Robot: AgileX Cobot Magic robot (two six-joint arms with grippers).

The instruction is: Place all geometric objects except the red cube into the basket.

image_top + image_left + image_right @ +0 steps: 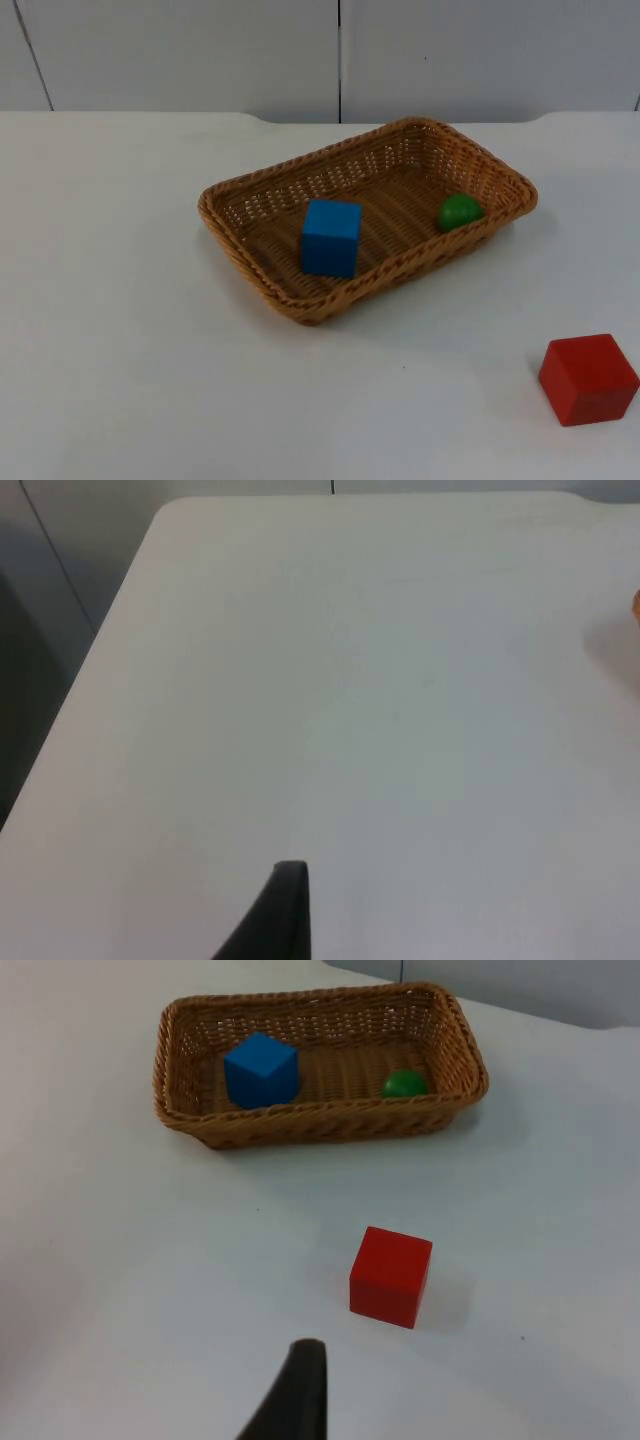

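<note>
A brown wicker basket (300,300) stands slantwise at the middle of the white table. Inside it lie a blue cube (331,237) toward its left end and a green ball (459,211) toward its right end. A red cube (588,379) sits on the table at the front right, apart from the basket. In the right wrist view my right gripper (300,1390) hangs above the table short of the red cube (390,1276), with the basket (320,1125), blue cube (262,1069) and green ball (404,1083) beyond. My left gripper (285,910) waits over bare table.
The grey partition wall (340,50) closes off the table at the back. In the left wrist view the table's edge (100,650) runs beside the gripper, with a dark drop past it. White table surface (130,350) spreads around the basket.
</note>
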